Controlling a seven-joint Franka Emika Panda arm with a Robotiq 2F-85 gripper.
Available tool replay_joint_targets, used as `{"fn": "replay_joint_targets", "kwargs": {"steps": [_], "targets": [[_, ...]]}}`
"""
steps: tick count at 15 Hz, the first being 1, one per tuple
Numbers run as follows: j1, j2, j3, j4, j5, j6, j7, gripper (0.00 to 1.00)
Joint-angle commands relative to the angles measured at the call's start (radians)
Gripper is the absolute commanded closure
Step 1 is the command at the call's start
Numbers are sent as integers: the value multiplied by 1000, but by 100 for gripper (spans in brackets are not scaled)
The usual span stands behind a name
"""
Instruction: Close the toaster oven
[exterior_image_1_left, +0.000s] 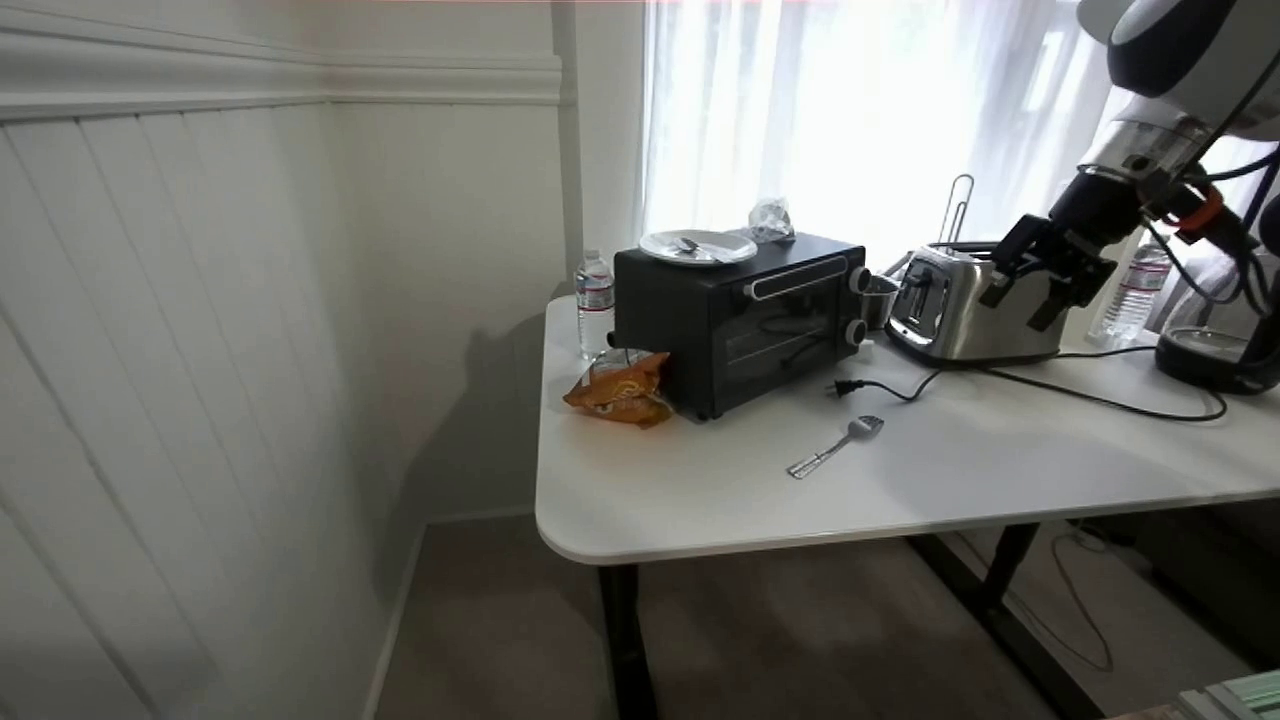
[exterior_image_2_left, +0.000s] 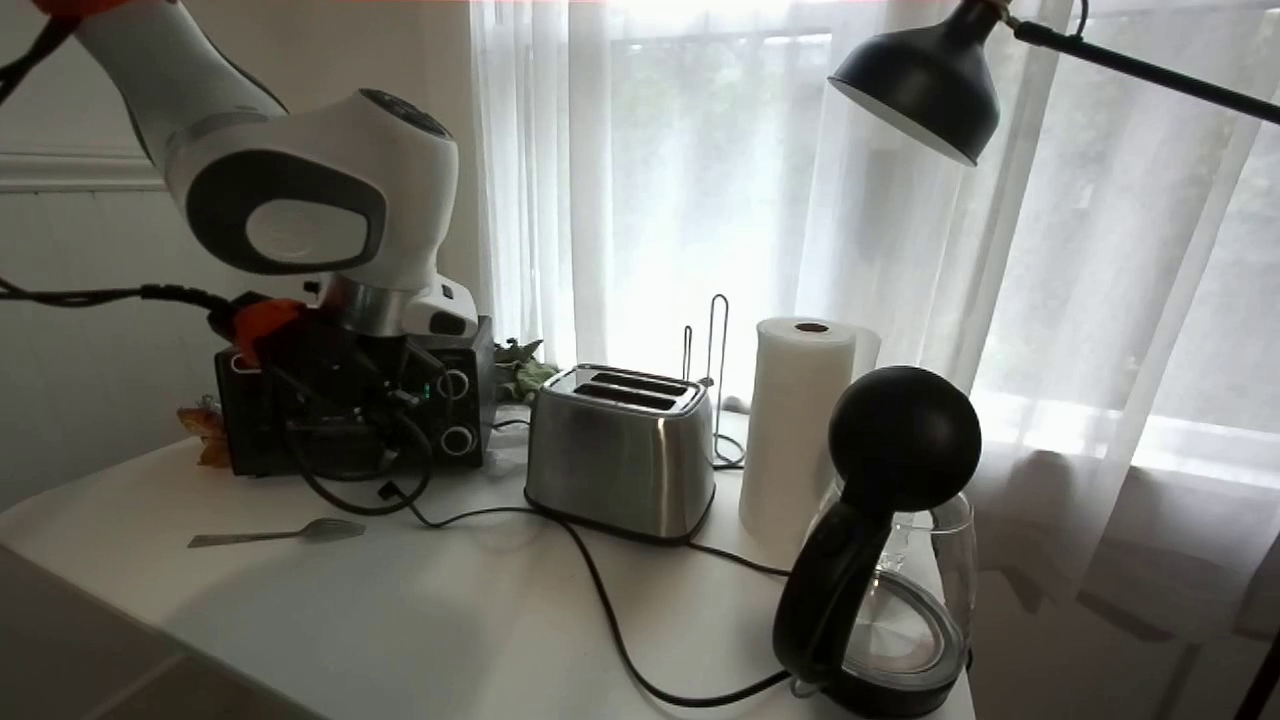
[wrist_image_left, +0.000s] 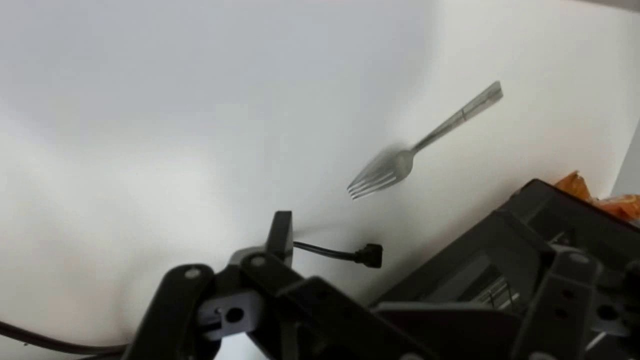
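The black toaster oven (exterior_image_1_left: 665, 320) stands on the white table. It also shows in the other views, partly behind the arm (exterior_image_2_left: 465, 340) and at the lower right of the wrist view (wrist_image_left: 465, 250). Its glass door (exterior_image_1_left: 775, 330) stands upright with the silver handle (exterior_image_1_left: 797, 278) along the top edge; it looks shut, though I cannot tell whether a small gap is left. My gripper (exterior_image_1_left: 1018, 303) is open and empty, its fingers apart, in the air in front of the slot toaster and away from the oven. Its fingers frame the lower wrist view (wrist_image_left: 420, 235).
A plate (exterior_image_1_left: 665, 250) and crumpled clear wrap (exterior_image_1_left: 770, 220) lie on the oven. An orange bag (exterior_image_1_left: 622, 392) and bottle (exterior_image_1_left: 595, 310) stand beside it. A fork (exterior_image_1_left: 850, 440) and plug (exterior_image_1_left: 848, 387) lie in front. The silver slot toaster (exterior_image_2_left: 620, 460), paper roll (exterior_image_2_left: 800, 430) and kettle (exterior_image_2_left: 905, 500) stand further along.
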Motion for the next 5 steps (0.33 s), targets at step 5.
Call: {"fn": "replay_joint_targets", "kwargs": {"steps": [5], "targets": [[22,-1,-26,1,-20,-9,16,0]]}}
